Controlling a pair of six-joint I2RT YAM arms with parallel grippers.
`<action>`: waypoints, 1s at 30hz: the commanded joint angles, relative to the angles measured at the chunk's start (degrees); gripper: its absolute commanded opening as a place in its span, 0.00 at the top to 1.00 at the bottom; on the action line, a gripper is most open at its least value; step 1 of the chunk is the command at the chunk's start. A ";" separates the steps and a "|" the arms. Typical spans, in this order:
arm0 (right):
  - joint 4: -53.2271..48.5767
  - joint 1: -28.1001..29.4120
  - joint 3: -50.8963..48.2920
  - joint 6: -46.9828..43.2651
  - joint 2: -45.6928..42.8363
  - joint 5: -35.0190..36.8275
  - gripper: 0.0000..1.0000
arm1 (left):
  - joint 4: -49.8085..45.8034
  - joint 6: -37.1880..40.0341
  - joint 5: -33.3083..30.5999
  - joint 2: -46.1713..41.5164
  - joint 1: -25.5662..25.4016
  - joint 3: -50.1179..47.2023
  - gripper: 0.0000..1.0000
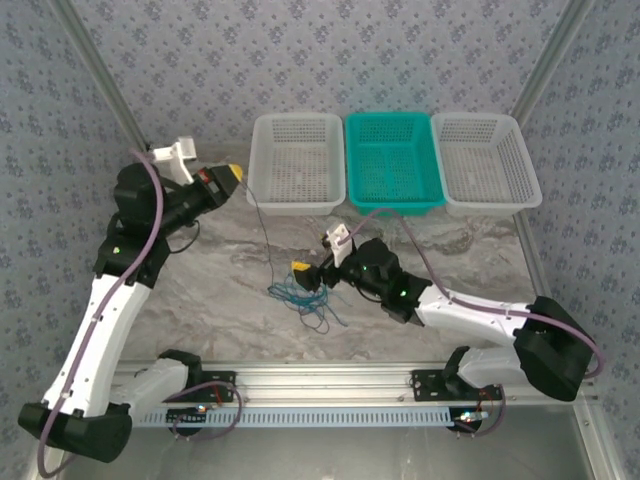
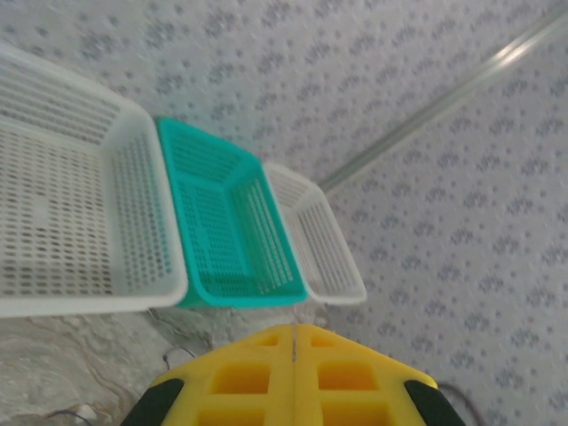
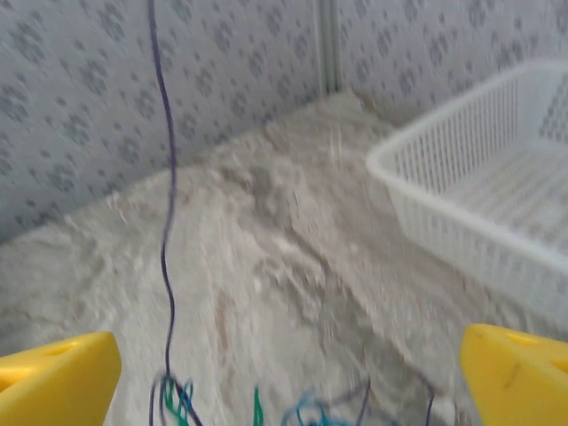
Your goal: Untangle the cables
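Tangle of cables [image 1: 305,297]: blue, green and dark strands on the worktop [image 1: 220,290], frame centre. Right end effector [image 1: 307,275]: released, fingers spread wide just over the tangle. Left end effector [image 1: 236,173], upper left: clenched on the dark cable [image 1: 263,232], which stretches up from the heap. Row of baskets [image 1: 390,116]: top of frame.

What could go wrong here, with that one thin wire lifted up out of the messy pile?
The left gripper pinches the dark cable, while the right gripper stands open at the tangle, so pulling may just drag the whole knot along. The cable also runs close by the left white basket and might snag there.
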 commanded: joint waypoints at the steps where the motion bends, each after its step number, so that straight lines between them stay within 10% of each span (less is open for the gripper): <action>1: -3.14 -1.00 4.50 -1.25 0.19 -5.01 0.00 | 2.85 2.61 0.29 0.94 -3.07 0.68 1.00; 13: 1.37 -0.50 16.18 6.99 14.43 -17.09 0.21 | 2.71 3.93 -1.05 2.99 -6.78 3.18 1.00; 15: 3.45 -0.71 16.59 9.40 17.22 -16.73 0.31 | 2.65 4.06 -1.23 2.93 -6.85 3.64 1.00; 20: 5.58 -0.98 18.34 12.81 22.22 -18.28 0.94 | 1.16 6.11 -2.85 2.47 -7.04 4.78 1.00; 23: 6.62 -0.90 18.09 14.02 21.50 -18.35 1.00 | -0.06 7.97 -4.03 2.02 -7.03 4.73 1.00; 30: 2.00 -3.41 17.74 30.51 15.03 -5.37 1.00 | -0.40 6.77 -6.78 -3.63 -7.13 -2.09 0.31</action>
